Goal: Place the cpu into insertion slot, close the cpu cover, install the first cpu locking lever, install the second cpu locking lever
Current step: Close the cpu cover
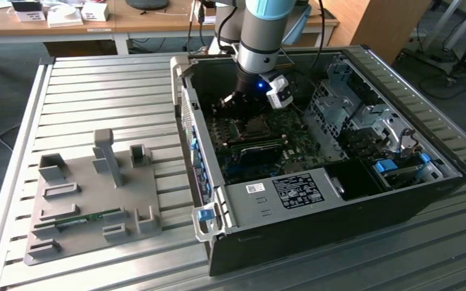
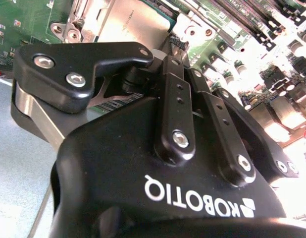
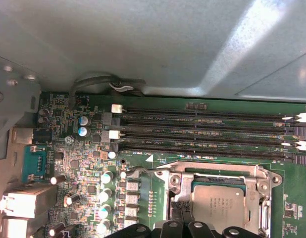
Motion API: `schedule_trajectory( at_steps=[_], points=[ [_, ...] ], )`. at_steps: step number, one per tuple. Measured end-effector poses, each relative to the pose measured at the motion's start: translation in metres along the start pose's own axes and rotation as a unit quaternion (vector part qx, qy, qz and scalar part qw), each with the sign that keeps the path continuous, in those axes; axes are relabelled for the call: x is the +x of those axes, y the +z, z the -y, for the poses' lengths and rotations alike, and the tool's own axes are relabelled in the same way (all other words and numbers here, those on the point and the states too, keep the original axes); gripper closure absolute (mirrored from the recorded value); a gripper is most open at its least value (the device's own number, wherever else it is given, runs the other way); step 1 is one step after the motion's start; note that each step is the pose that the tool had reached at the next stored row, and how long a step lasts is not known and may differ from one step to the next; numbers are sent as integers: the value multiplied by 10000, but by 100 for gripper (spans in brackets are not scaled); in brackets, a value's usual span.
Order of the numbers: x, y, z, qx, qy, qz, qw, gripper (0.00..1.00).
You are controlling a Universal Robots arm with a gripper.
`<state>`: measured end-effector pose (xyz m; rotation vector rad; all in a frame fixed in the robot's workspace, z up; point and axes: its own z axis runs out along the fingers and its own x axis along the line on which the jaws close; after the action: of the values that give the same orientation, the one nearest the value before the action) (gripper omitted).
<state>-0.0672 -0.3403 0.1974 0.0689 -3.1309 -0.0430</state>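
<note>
The jaws of the gripper (image 3: 180,214) are pressed together with nothing pinched between them. In the first wrist view their dark tips sit at the edge of the cpu cover (image 3: 217,170), just beside the cpu (image 3: 223,207). Closed like this they make one narrow point, which suits pressing on socket hardware rather than carrying a part.

The cpu lies flat in the insertion slot (image 1: 255,126), its greyish-gold face showing through the cover's window. The silvery frame is down over it, so the placing and the closing look done. A thin bent rod (image 3: 143,170) runs by the frame's corner. It is probably one of the locking levers, though I cannot tell whether it is latched.

Beyond the socket run the long memory slots (image 3: 207,131). In the exterior view the arm (image 1: 261,36) reaches straight down into the open computer case (image 1: 395,200), which lies on its side on the slatted counter (image 1: 95,91) so the board faces upward. A grey parts fixture (image 1: 87,188) rests well apart, holding a green memory stick (image 1: 79,219).
</note>
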Motion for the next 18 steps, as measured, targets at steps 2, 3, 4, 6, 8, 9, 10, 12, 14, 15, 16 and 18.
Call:
schedule_trajectory(
  at_steps=[2,3,4,6,8,9,10,12,14,15,16,18],
  points=[
    [0,0,0,0,0,0,10000,89],
    [0,0,0,0,0,0,10000,89],
    [0,0,0,0,0,0,10000,89],
    [-1,-5,-1,-4,0,3,10000,89],
    [-1,-13,-2,-5,0,4,10000,89],
    [-1,-17,-2,-4,0,3,10000,89],
    [0,-22,-1,-2,0,2,10000,89],
    [-1,-29,-2,-2,0,2,10000,89],
    [0,-32,-1,-1,0,1,10000,89],
    [0,-32,-1,-1,0,1,10000,89],
    [0,-32,-1,-1,0,1,10000,89],
    [0,-36,-1,0,0,0,10000,89]
  ],
)
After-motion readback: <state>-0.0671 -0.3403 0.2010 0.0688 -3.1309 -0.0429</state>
